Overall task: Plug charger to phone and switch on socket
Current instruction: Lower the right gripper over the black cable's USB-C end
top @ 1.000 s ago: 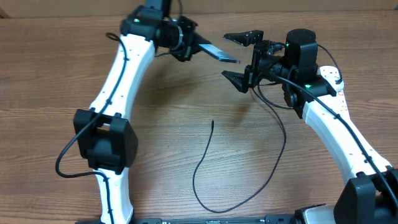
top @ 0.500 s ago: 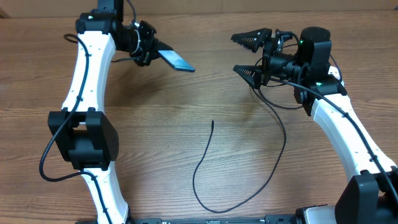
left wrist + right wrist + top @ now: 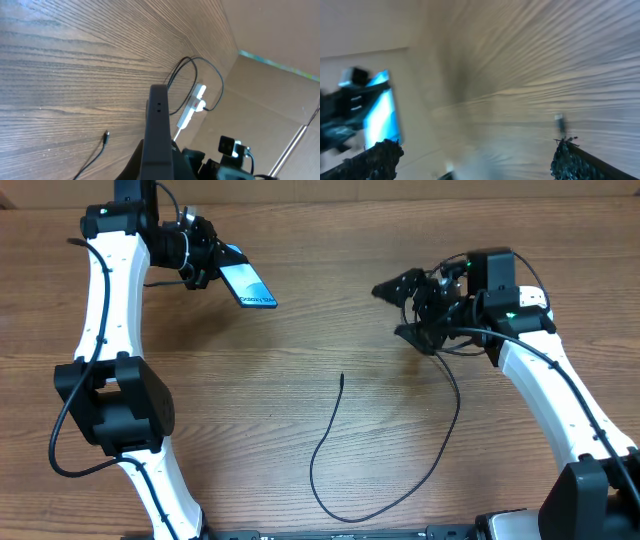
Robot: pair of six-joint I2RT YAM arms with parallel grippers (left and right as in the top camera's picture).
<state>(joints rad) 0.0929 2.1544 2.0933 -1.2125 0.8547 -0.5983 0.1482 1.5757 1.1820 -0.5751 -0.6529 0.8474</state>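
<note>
Left pincer point(image 3: 212, 264): pinching the phone point(image 3: 250, 286), far left.
Right pincer point(image 3: 400, 310): spread wide, far right.
Charger point(image 3: 330, 438): loose on the surface point(image 3: 200, 430), middle.

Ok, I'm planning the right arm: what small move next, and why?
Probably lower the open right gripper toward the free tip of the charger lying on the table: the left gripper holds the phone aloft, with no cable in it.

Robot lab: wooden table point(image 3: 300, 330), cardboard backdrop point(image 3: 272, 35)
</note>
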